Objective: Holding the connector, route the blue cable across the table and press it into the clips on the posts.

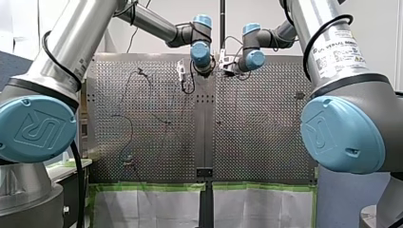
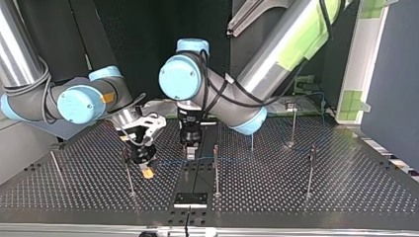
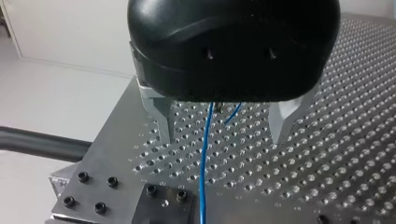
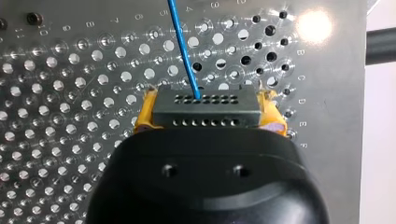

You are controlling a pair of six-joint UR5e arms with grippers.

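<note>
Now my right gripper (image 4: pixel 208 114) pinches the grey connector (image 4: pixel 233 112) between yellow pads, above the perforated counter (image 4: pixel 70 116); the blue cable (image 4: pixel 183 46) leaves it and runs between the spread fingers of my left gripper (image 3: pixel 223 135) (they do not touch it).
</note>
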